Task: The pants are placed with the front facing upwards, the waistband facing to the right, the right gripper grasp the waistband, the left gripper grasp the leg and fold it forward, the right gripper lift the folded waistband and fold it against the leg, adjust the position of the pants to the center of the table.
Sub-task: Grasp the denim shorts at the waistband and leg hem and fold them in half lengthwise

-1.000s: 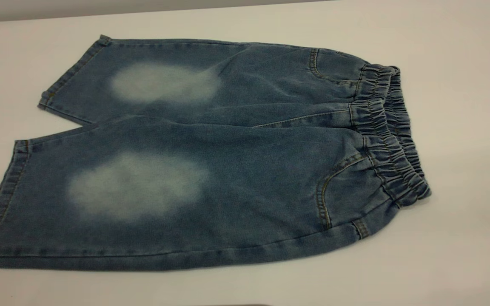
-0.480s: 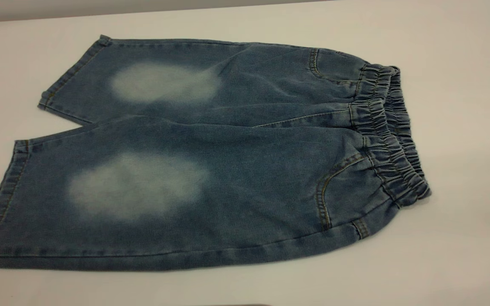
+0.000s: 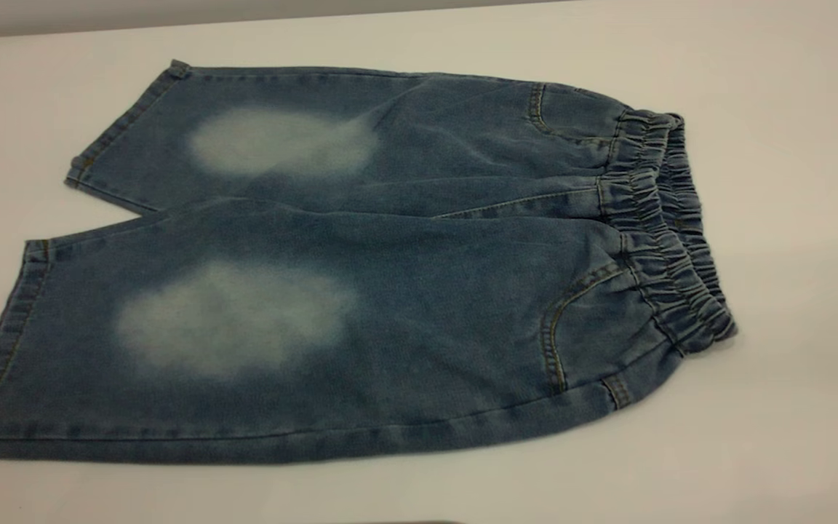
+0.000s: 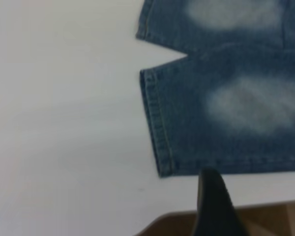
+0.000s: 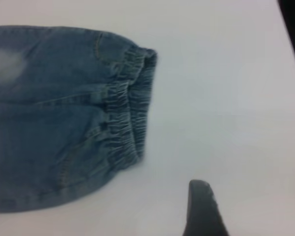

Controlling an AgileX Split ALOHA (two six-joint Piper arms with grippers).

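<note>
The pants [image 3: 361, 276] lie flat and unfolded on the white bench [image 3: 790, 182], front up, waistband [image 3: 663, 225] toward the right. Each wrist view shows one dark fingertip clear of the denim; whether either claw is apart or together, I cannot tell.

From my exterior view I look down at a slant on the pants [image 3: 361, 269], close enough that they span most of the table [image 3: 790, 145]. My left wrist camera hangs higher, off the leg hems of the pants — one dark fingertip [image 4: 214, 206] juts in near the table's edge. My right wrist camera sits off the waistband [image 5: 128, 118] end, facing it. Each wrist view shares its end of the pants with the exterior view.
</note>
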